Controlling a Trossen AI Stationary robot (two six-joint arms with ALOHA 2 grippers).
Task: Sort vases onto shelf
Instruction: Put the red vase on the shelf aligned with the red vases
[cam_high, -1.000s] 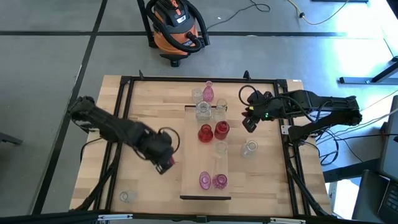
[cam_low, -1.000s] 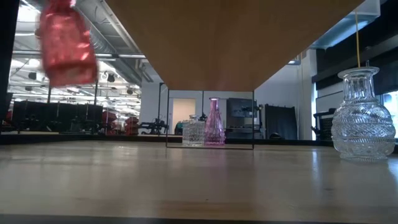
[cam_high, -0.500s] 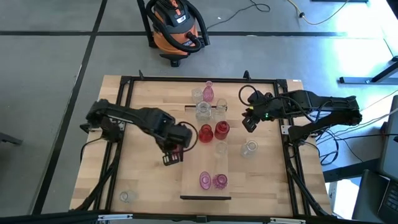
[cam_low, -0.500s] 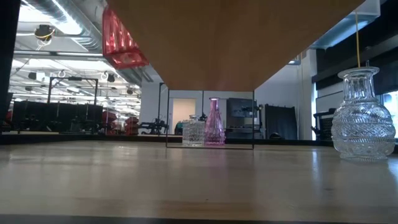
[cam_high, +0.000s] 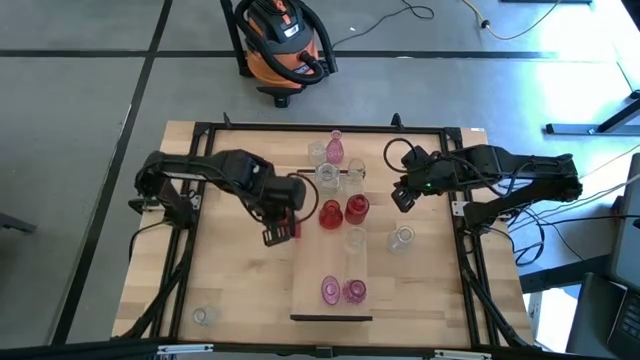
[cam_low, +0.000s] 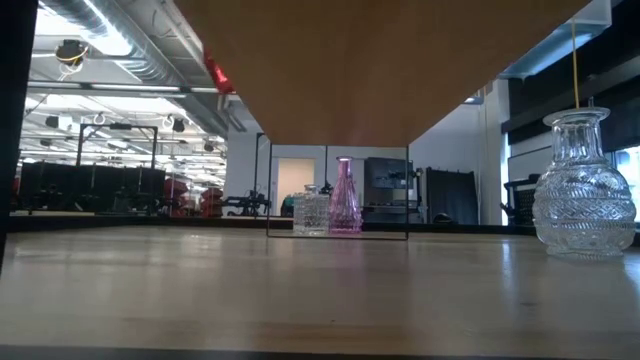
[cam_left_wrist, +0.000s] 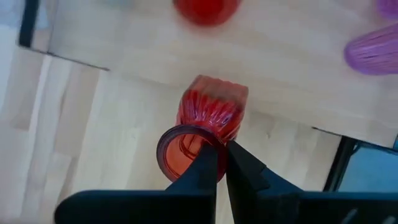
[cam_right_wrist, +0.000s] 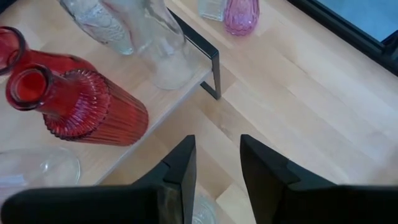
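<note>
Left gripper raised beside the plank's left edge, fingers pinched tight. Right gripper hovering at the right, fingers parted, empty.

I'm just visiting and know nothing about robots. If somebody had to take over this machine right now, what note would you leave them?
Left gripper: shut on the rim of a red vase, carried in the air at the shelf's left edge.
Right gripper: open, empty, hovering over the table right of the shelf's far end.
Shelf: already holds two red vases, two pink ones near the front and some clear ones.
Left to do: set down the held vase. Still on the table: a clear vase right of the shelf, a small clear one at front left, a pink and a clear behind the shelf.
</note>
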